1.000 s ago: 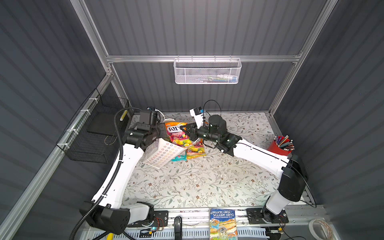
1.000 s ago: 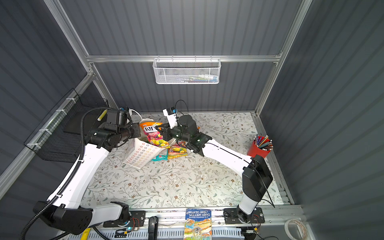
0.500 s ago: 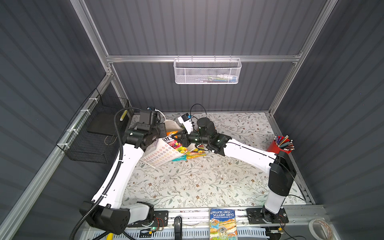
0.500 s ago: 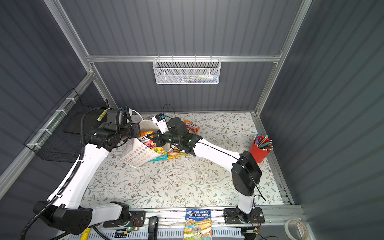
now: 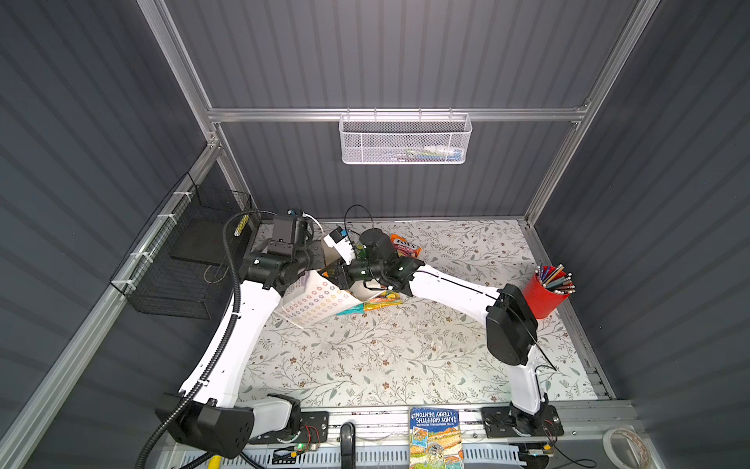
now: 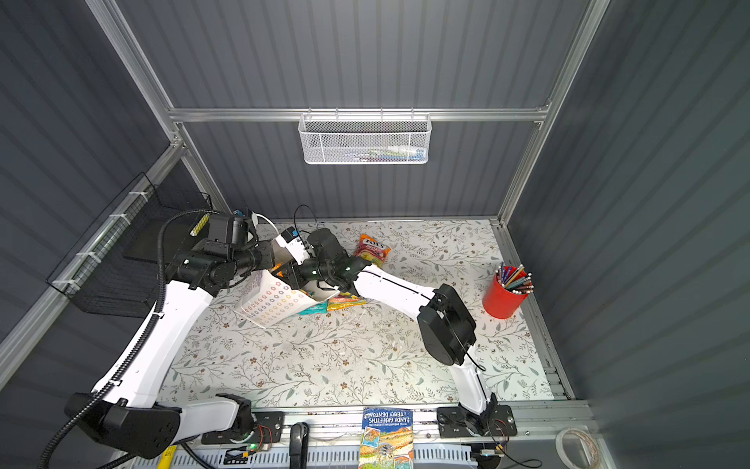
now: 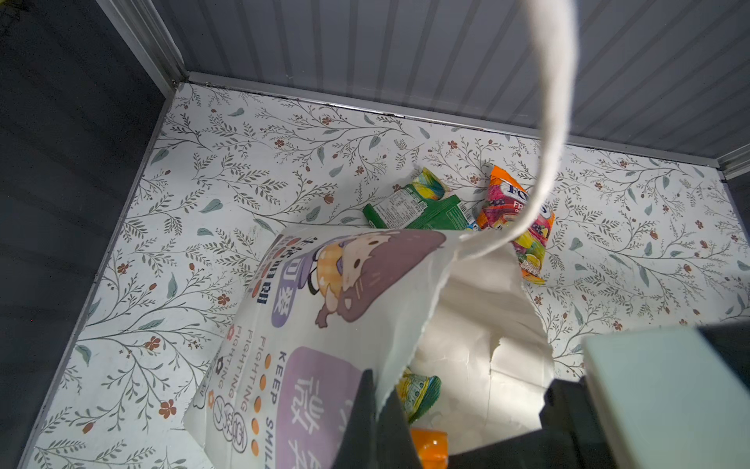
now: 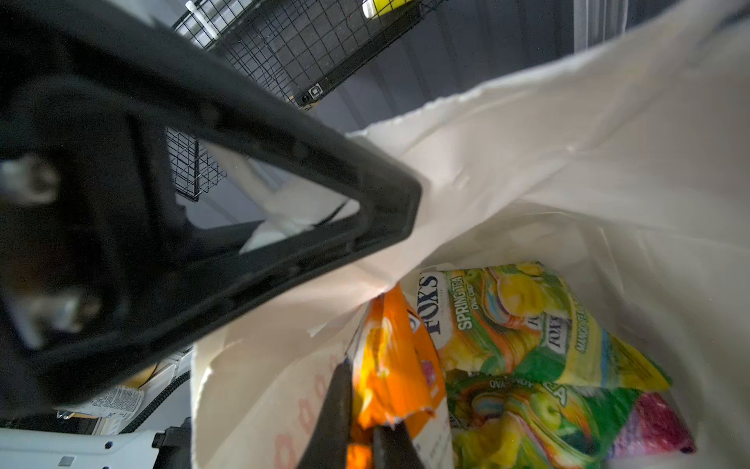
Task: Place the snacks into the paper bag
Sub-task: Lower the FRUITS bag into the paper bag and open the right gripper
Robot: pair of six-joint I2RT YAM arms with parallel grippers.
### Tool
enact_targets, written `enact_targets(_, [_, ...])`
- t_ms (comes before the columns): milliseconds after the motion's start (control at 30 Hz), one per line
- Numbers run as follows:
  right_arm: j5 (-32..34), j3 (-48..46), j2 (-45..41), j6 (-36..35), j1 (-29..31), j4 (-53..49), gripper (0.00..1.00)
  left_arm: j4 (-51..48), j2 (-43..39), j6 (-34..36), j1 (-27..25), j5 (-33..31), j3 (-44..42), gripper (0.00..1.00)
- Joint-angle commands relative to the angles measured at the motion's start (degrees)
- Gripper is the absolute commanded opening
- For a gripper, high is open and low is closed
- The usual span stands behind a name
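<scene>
**Top views.** The paper bag [image 5: 314,298] lies tilted on the floral table [image 5: 365,357], back left, with its flower-ring side up and its mouth towards the middle. The left gripper [image 5: 320,260] is at the bag's upper rim. The right gripper [image 5: 337,277] reaches into the mouth. Both top views show this. One orange-pink packet [image 5: 406,245] lies flat behind the right wrist, apart from the bag. A yellow-orange packet [image 5: 381,301] and a teal packet [image 5: 350,312] lie just beside the mouth on its near side. A red pencil cup [image 5: 544,292] stands at the right edge. A book [image 5: 436,436] lies on the front rail.

**Left wrist.** The left gripper's two dark fingers [image 7: 365,406] are pinched on the bag's rim, with paper between them. The cord handle [image 7: 556,122] arcs upward. On the table beyond the bag, a green packet [image 7: 418,211] touches the orange-pink packet.

**Right wrist.** The right gripper's jaws are nearly together, clamped on the torn end of an orange packet [image 8: 389,357], which sits inside the bag's mouth. Deeper in the bag lie two green-yellow packets [image 8: 527,325] marked FOX'S and a purple packet [image 8: 657,426].
</scene>
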Motion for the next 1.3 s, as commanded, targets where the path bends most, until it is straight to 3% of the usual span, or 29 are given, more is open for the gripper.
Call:
enact_targets(0, [-3.2,3.9,3.0,-1.8,0.3,-2.4,0.00,3.4,-1.3,0.1,-0.3,1.5,0.0,0.00])
enact_targets(300, [-2.3,12.8,9.9,-3.9,0.2,-11.1,0.06,3.5,-1.2,0.1,-0.2,1.1,0.0,0.00])
enact_targets(567, [1.0,9.5,2.3,-4.8,0.4,-11.3,0.35,3.2,-0.8,0.0,-0.2,0.0,0.0,0.00])
enact_targets(733, [4.4,10.8,-0.8,-6.0,0.4,-16.2,0.44,3.2,-0.7,0.0,-0.2,-0.5,-0.1,0.00])
enact_targets(900, [11.0,11.1,-5.4,-5.4,0.4,-20.8,0.62,3.1,-0.4,0.0,-0.2,-1.0,-0.2,0.00])
enact_targets(1067, [22.2,11.7,-11.0,-4.2,0.4,-27.5,0.74,3.1,-0.3,0.1,-0.3,-1.5,-0.2,0.00])
enact_targets(1267, [30.5,6.7,-18.8,-2.8,0.3,-31.0,0.87,3.1,-0.2,0.3,-0.2,-2.0,-0.2,0.00])
